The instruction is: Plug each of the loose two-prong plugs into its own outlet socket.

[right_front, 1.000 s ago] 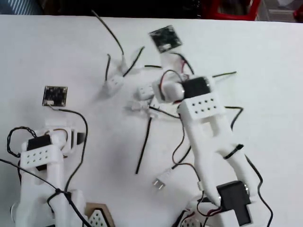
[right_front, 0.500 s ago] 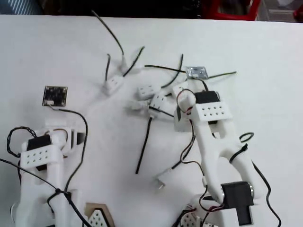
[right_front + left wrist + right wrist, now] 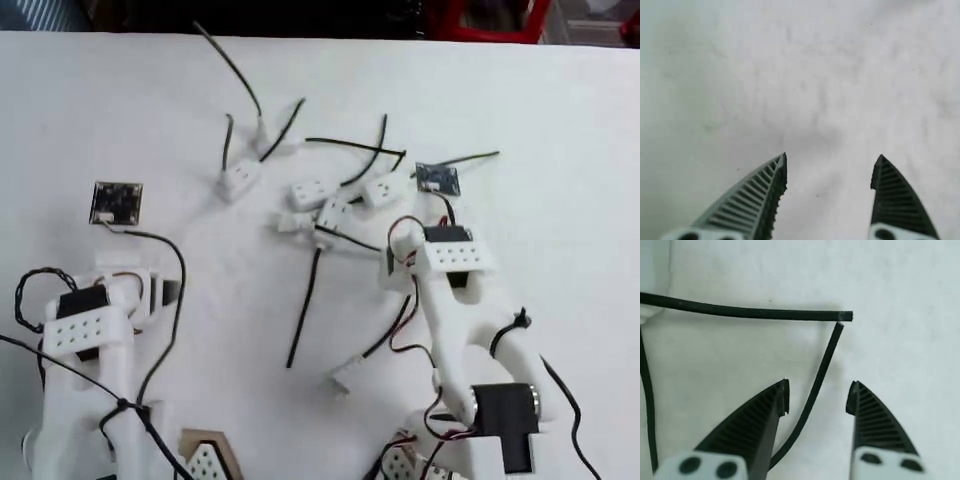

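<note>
Several white outlet sockets lie mid-table in the high view, among them one at the left (image 3: pixel 240 178) and one at the right (image 3: pixel 380 190), with black cords trailing off them. A loose two-prong plug (image 3: pixel 345 378) on a black cord lies nearer the front. My right arm (image 3: pixel 455 300) stands just right of the sockets. In its wrist view my right gripper (image 3: pixel 817 395) is open, and a black cord (image 3: pixel 822 370) runs loose between the fingers, ungripped. My left gripper (image 3: pixel 830 162) is open over bare table, with the left arm (image 3: pixel 85 335) at the front left.
A second black cord (image 3: pixel 750 312) ends just beyond my right gripper. Small circuit boards are mounted on the left (image 3: pixel 117 202) arm and the right arm (image 3: pixel 437 178). A red object (image 3: pixel 490 20) stands beyond the far edge.
My right arm has drawn back from over the sockets toward the front right, uncovering them. The loose plug has shifted slightly. The left arm has kept still.
</note>
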